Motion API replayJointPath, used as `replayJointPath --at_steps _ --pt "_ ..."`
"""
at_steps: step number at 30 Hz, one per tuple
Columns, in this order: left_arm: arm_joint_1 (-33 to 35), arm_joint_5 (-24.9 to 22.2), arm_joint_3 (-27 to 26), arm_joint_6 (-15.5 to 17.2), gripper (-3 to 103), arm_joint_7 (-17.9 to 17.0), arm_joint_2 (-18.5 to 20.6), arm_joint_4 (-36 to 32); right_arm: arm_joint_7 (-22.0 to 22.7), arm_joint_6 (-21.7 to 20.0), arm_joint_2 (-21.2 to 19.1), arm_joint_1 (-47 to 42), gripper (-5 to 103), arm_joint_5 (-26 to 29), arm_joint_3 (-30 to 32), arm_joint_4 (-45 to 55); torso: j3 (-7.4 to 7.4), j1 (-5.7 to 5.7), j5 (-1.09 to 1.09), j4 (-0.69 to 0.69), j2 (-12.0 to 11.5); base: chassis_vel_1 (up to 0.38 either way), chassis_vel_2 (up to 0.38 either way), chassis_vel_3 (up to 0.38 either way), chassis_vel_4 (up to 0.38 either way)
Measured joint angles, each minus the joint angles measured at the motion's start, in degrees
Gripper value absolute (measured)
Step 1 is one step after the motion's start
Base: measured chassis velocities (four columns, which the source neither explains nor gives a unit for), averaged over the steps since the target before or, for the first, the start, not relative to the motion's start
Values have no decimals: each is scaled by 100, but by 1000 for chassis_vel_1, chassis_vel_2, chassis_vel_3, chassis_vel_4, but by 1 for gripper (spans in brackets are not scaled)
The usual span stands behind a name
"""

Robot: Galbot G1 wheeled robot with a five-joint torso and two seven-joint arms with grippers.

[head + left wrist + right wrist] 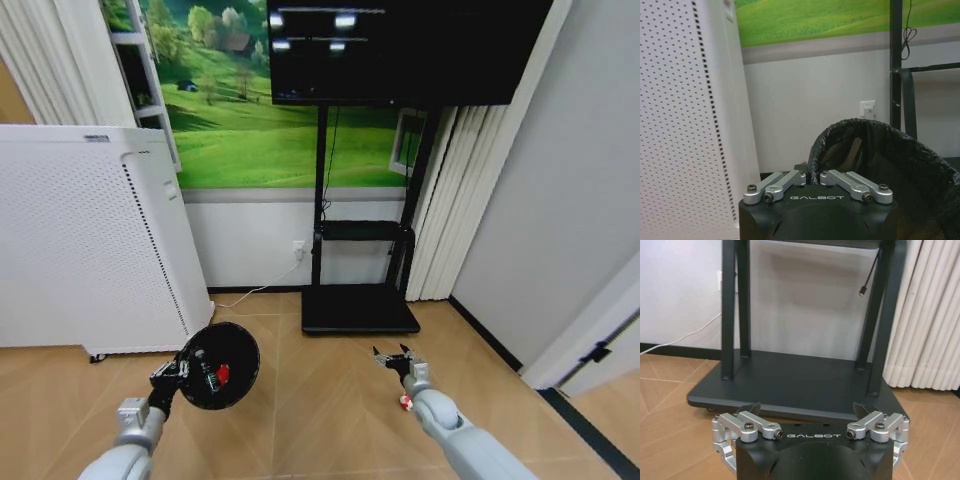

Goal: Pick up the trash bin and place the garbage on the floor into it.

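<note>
My left gripper (172, 374) is shut on the rim of the black trash bin (218, 365) and holds it off the floor, with its mouth tilted up toward my head. A red piece of garbage (222, 375) lies inside the bin. In the left wrist view the left gripper (811, 176) pinches the rim of the bag-lined bin (885, 160). My right gripper (397, 357) stands open low over the wooden floor, with nothing between its fingers (751, 412). A small red-and-white piece of garbage (405, 402) lies on the floor right beside the right wrist.
A tall white perforated cabinet (90, 250) stands at the left against the wall. The black TV stand's base (360, 308) lies just ahead of the right gripper, with white curtains (450, 200) beside it. A cable (250, 293) trails along the floor to a wall socket.
</note>
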Motion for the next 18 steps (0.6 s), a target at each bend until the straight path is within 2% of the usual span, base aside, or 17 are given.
replayJointPath --at_steps 2,3,5,8,13,18 --pt "-9 -1 0 -2 7 0 0 19 -6 51 9 44 100 3 -69 -60 -1 -1 -5 1 0 -237 -231 238 250" --pt "-15 -1 0 -6 7 0 -3 30 -8 119 18 76 100 4 -112 -98 0 0 1 3 0 -225 -231 234 236" --pt "-20 -1 9 -12 7 1 -9 60 -66 303 35 132 100 -53 -200 -204 0 0 -1 -2 0 -222 -220 225 236" --pt "-19 8 15 -24 7 3 -10 94 -148 341 13 182 100 -195 -291 -267 0 0 2 -2 0 -167 -182 195 156" --pt "-23 113 35 -70 7 4 -10 251 -198 125 -92 369 100 -435 -744 -484 0 0 -3 2 0 -40 -34 35 27" --pt "-58 159 36 -73 7 -12 28 430 -175 26 -95 673 100 -418 -1269 -874 0 0 -2 4 -1 56 62 -40 -40"
